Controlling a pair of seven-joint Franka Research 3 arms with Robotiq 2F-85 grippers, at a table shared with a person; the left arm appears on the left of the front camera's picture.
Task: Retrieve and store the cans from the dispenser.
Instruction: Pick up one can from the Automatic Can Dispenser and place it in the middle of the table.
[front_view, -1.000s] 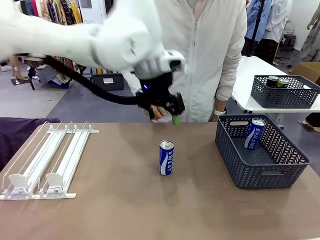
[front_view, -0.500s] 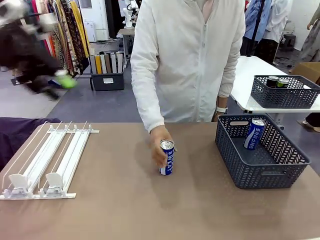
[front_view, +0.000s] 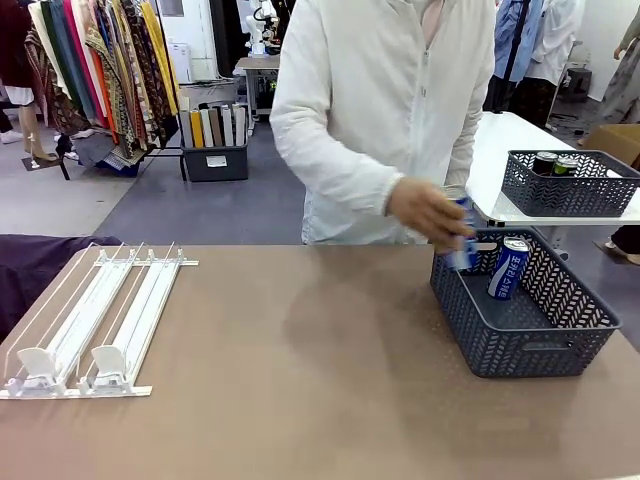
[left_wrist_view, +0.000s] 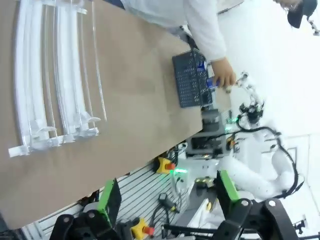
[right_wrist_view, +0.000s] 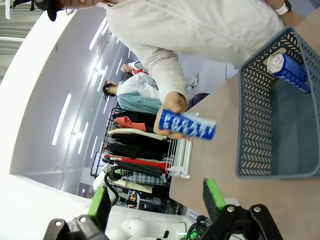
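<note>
near left: we see the dispenser (front_view: 95, 320), lanes bare | near right: grey basket (front_view: 520, 305), one blue can (front_view: 507, 267) leaning inside | far: person's hand (front_view: 425, 212) holds another can (right_wrist_view: 187, 124) over its rim | left gripper (left_wrist_view: 167, 192) jaws spread, bare | right gripper (right_wrist_view: 157, 197) jaws spread, bare

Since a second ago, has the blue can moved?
Yes. The blue can left mid-table; the person's hand now holds it rightward, at the grey basket's far-left rim.
</note>
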